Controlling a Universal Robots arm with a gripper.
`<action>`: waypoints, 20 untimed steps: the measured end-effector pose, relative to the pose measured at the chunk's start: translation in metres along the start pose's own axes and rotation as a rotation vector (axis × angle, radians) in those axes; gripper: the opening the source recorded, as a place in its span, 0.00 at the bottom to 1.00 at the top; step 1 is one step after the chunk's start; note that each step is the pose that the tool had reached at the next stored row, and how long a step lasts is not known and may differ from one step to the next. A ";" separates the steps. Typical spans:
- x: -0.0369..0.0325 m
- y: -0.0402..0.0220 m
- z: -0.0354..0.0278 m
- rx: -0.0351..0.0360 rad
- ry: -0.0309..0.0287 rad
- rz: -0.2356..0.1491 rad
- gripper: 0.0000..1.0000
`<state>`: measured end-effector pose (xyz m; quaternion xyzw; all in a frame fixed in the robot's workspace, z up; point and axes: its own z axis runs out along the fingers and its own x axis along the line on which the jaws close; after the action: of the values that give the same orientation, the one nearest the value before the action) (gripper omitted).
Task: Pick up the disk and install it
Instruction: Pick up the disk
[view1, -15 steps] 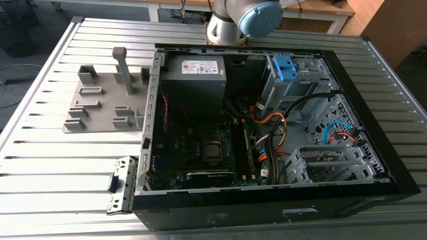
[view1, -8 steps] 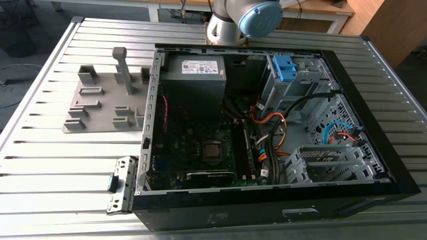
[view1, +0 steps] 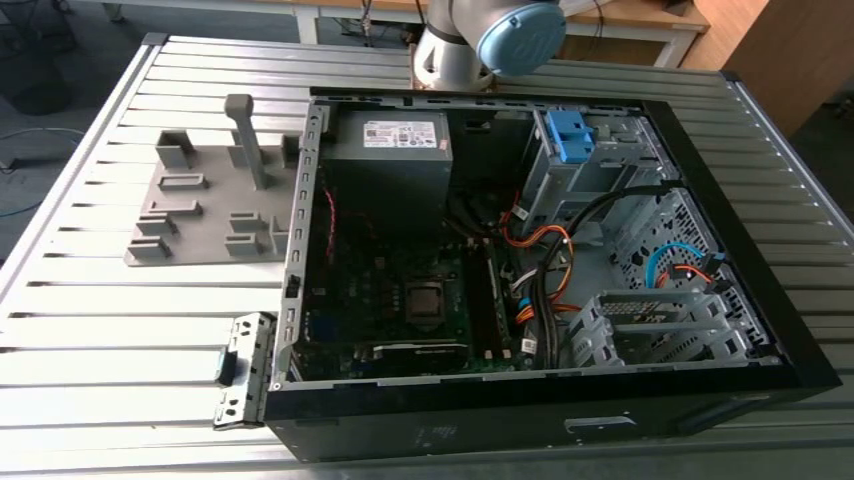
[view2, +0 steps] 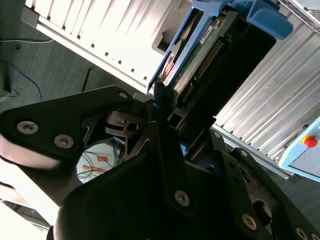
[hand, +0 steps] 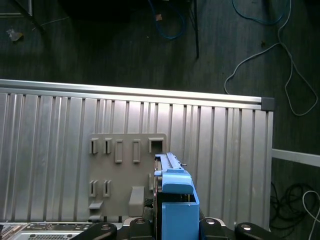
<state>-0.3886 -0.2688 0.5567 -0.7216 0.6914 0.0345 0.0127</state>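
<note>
The black two-fingered gripper (view2: 170, 107) is clenched on the disk (view2: 200, 60), a flat silver hard drive in a blue plastic carrier frame, taken at one end. In the second wrist view the green board and connector pins run along its exposed edge. Gripping by the end leaves the carrier rails uncovered, judged to suit sliding it into a bay. In the first wrist view the drive hangs over the grey moulded fixture plate (hand: 122, 177) on the ribbed aluminium table (hand: 225, 150). In the exterior view that plate lies at nine o'clock of the open black computer case (view1: 441, 430), whose drive cage at one o'clock carries a small blue bracket (view1: 567, 135).
</note>
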 end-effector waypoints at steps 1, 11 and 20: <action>0.0006 -0.0002 -0.0001 -0.0001 0.0004 0.000 0.36; 0.0067 -0.0014 -0.0004 -0.0002 0.0045 0.000 0.36; 0.0146 -0.0013 -0.0009 -0.0002 0.0056 0.000 0.36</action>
<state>-0.3867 -0.2833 0.5567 -0.7216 0.6915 0.0326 0.0106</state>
